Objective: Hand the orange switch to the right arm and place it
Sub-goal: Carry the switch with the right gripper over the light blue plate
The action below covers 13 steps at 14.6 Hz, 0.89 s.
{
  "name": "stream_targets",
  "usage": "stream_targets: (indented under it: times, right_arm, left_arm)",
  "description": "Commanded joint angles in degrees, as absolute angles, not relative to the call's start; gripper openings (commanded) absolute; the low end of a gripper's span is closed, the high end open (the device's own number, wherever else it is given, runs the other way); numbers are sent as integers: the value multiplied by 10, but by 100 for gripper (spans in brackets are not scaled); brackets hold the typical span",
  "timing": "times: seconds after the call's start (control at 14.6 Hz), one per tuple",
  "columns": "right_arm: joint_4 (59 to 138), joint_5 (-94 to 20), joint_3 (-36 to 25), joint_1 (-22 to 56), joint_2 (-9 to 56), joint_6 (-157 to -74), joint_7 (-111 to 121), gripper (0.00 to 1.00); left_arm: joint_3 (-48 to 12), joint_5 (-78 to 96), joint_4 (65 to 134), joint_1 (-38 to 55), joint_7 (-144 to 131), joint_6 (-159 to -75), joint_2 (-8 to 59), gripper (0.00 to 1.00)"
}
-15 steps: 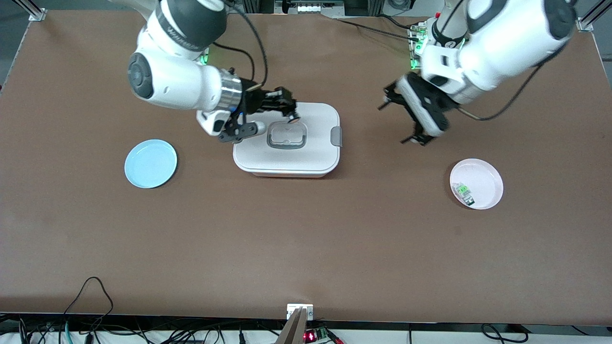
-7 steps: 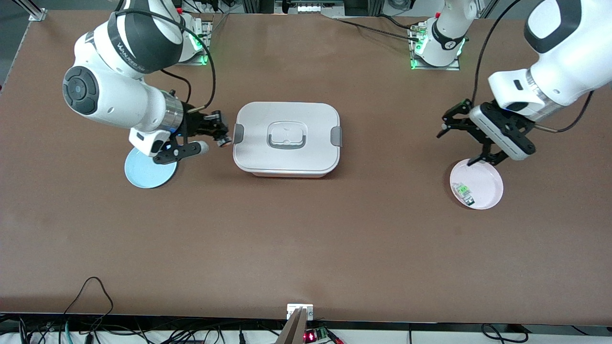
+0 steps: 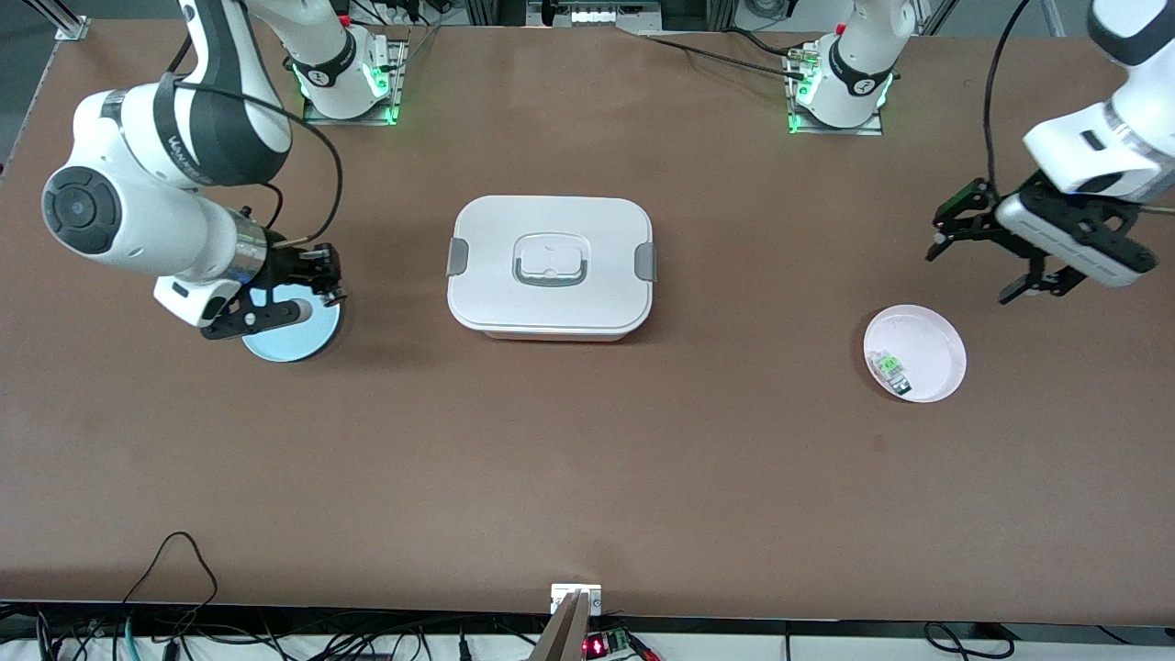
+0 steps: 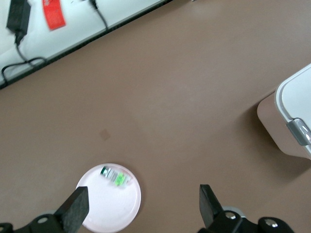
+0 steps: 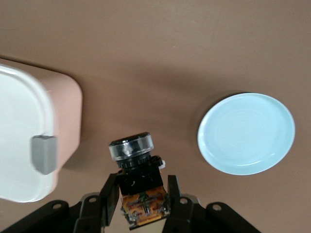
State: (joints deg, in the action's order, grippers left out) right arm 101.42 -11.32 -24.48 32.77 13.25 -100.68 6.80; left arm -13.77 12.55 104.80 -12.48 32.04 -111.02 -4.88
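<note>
My right gripper [image 3: 326,280] is shut on the orange switch [image 3: 336,296] and holds it over the edge of the blue plate [image 3: 289,338] that faces the white box. In the right wrist view the switch [image 5: 138,167] sits between the right gripper's [image 5: 141,194] fingers, black with an orange base. There the blue plate [image 5: 246,133] lies beside it. My left gripper [image 3: 973,275] is open and empty, in the air over the table by the pink plate [image 3: 932,335]. In the left wrist view its fingers [image 4: 75,209] stand wide apart.
A white lidded box [image 3: 486,294] with grey latches stands at the table's middle; it also shows in the right wrist view [image 5: 19,145] and the left wrist view [image 4: 296,111]. The pink plate [image 4: 104,211] holds a clear-and-green part [image 3: 889,367], also seen from the left wrist [image 4: 115,177].
My right gripper has carried the switch from over the box to over the blue plate's edge. My left gripper has moved toward the left arm's end of the table, still open.
</note>
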Motion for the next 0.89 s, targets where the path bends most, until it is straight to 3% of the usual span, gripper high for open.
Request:
stream_targets:
  times: [0.0,0.34,0.55,0.82]
  right_arm:
    - [1070,-91,-257,321,125,-1071,108,0]
    - [1149,-89,-258,284,148,-1197,171,0]
    - [1211,-90,-258,270,163,-1305,199,0]
    - [1240,-91,-257,262,192,-1374,205,0]
  left_arm:
    - [-112,100,1044,-120,298,-1072,-67,100]
    - [-69,69,1035,-117,224,-1008,-83,100]
    - [-69,23,1031,-106,134,-959,-97,100]
    - [-77,-22,1024,-91,83,-938,-103,100]
